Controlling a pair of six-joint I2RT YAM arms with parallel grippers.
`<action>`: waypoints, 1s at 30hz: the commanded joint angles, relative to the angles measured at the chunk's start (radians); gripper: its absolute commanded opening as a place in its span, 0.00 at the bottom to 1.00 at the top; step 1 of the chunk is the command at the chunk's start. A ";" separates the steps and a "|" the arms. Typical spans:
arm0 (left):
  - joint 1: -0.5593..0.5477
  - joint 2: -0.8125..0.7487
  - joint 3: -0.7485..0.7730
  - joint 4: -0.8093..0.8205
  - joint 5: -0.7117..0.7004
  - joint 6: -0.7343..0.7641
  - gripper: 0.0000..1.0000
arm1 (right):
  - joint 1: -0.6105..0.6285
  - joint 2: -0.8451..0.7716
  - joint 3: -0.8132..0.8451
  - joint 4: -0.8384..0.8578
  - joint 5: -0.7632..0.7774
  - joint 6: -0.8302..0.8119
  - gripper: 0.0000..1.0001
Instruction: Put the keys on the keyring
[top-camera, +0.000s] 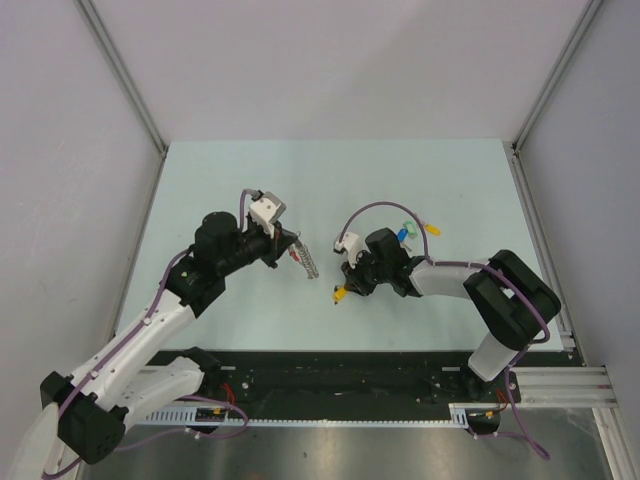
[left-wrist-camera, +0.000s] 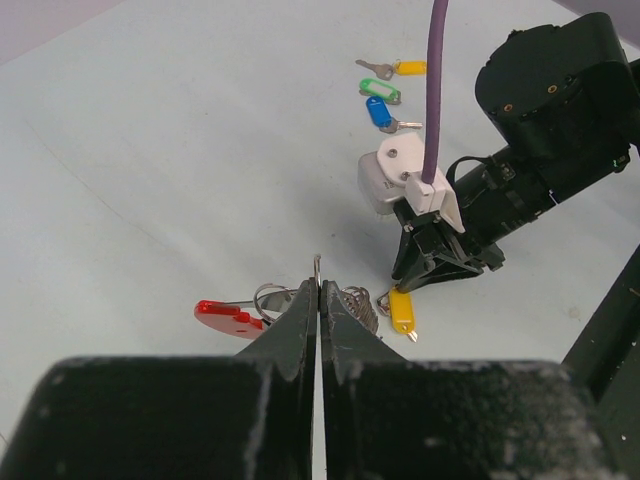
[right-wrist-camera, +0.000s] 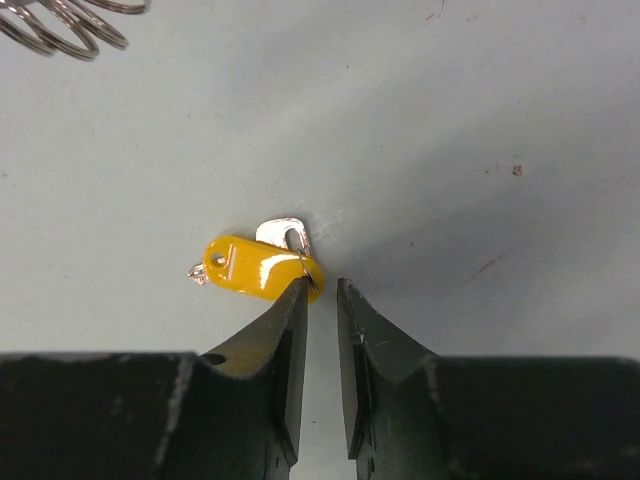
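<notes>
The keyring has a red tag (left-wrist-camera: 225, 313) and a silvery coiled chain (left-wrist-camera: 360, 305); it also shows in the top view (top-camera: 296, 254). My left gripper (left-wrist-camera: 319, 284) is shut on a thin metal ring of the keyring, whose edge sticks up between the tips. A yellow-headed key (right-wrist-camera: 258, 267) lies on the table and touches the left fingertip of my right gripper (right-wrist-camera: 322, 284). The right jaws stand slightly apart with nothing between them. In the top view the right gripper (top-camera: 345, 289) is just right of the chain (top-camera: 311, 266).
Three more keys lie behind the right arm: yellow (left-wrist-camera: 410, 68), green (left-wrist-camera: 378, 92) and blue (left-wrist-camera: 380, 113). The right arm's wrist and purple cable (left-wrist-camera: 436, 90) stand close to the keyring. A black rail (top-camera: 330, 385) runs along the table's near edge.
</notes>
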 joint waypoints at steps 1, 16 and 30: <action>0.007 -0.002 0.050 0.037 0.011 0.019 0.00 | 0.007 0.012 0.026 0.018 -0.011 -0.026 0.23; 0.007 0.000 0.052 0.035 0.010 0.021 0.00 | 0.018 -0.014 0.041 0.009 0.023 -0.051 0.30; 0.007 0.004 0.052 0.033 0.008 0.022 0.00 | 0.019 0.001 0.059 -0.002 0.015 -0.065 0.30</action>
